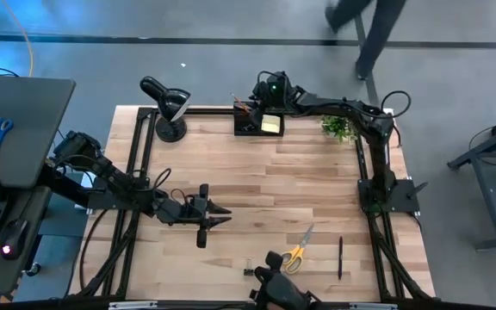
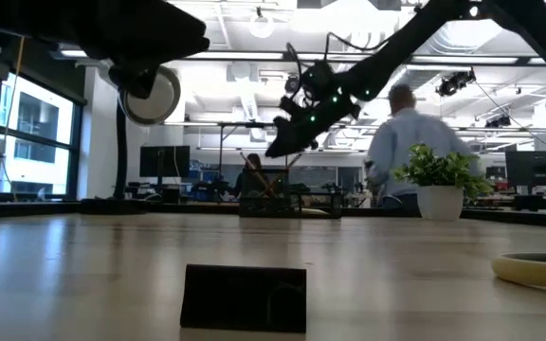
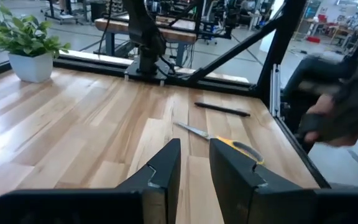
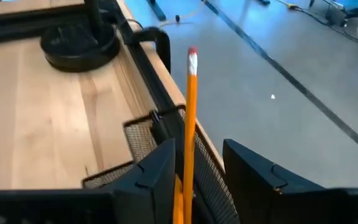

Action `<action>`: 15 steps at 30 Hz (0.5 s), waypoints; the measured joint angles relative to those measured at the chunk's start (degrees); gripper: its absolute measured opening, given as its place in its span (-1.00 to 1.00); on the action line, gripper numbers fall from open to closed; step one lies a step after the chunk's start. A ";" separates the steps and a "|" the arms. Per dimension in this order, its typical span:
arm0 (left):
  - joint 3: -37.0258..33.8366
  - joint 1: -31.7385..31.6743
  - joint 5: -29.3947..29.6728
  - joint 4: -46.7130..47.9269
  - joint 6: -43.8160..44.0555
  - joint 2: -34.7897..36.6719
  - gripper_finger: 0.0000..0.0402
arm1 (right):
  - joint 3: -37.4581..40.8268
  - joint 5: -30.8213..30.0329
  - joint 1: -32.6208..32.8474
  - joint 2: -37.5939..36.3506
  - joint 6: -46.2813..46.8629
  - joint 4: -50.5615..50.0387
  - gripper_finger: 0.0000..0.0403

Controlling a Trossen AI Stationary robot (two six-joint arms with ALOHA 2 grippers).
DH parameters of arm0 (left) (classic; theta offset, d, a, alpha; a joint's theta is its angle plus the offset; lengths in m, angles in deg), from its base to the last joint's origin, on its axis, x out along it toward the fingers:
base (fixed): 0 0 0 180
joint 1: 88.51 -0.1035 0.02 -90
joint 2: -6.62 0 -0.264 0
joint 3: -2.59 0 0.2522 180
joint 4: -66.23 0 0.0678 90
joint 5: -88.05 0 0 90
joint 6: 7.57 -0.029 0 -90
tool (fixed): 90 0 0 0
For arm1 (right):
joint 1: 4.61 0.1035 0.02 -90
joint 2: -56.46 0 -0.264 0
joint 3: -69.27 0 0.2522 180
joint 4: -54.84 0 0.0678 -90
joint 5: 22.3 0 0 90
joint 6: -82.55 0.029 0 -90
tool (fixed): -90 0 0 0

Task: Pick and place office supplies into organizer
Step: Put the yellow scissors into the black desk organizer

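My right gripper point(image 1: 255, 105) is open and hovers over the black mesh organizer point(image 1: 259, 121) at the table's far edge. In the right wrist view an orange pencil point(image 4: 191, 124) stands upright between the open fingers, close to one finger point(image 4: 160, 168), with its lower end down in the organizer point(image 4: 143, 132). A yellow sticky pad point(image 1: 271, 124) sits in the organizer. The yellow-handled scissors point(image 1: 297, 252), a black pen point(image 1: 340, 257) and a binder clip point(image 1: 248, 271) lie near the near edge. My left gripper point(image 1: 220, 215) is open, well above the table's left middle, pointing right. My right gripper comes at the organizer from above with the pencil's shaft point(image 4: 190, 149) right beside the inner side of one finger. Whether that finger touches the pencil, I cannot tell. The other finger point(image 4: 260, 177) stands well apart from it.
A black desk lamp point(image 1: 167, 105) stands at the far left corner, and a potted plant point(image 1: 338, 127) at the far right. A person's dark-sleeved hand point(image 3: 337, 115) is at the near edge. Another person point(image 2: 401, 142) walks behind the table. Bare wood lies across the middle.
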 joint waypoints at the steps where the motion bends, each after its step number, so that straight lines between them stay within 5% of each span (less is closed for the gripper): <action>1: 0.00 0.00 0.04 0.36 0.07 0.00 -0.63 | 0.00 0.06 0.22 -0.60 -0.33 -0.24 -0.36; 15: 0.00 0.02 0.19 1.75 0.89 0.00 -0.63 | 6.12 2.74 5.09 -13.95 -2.95 -10.41 -0.36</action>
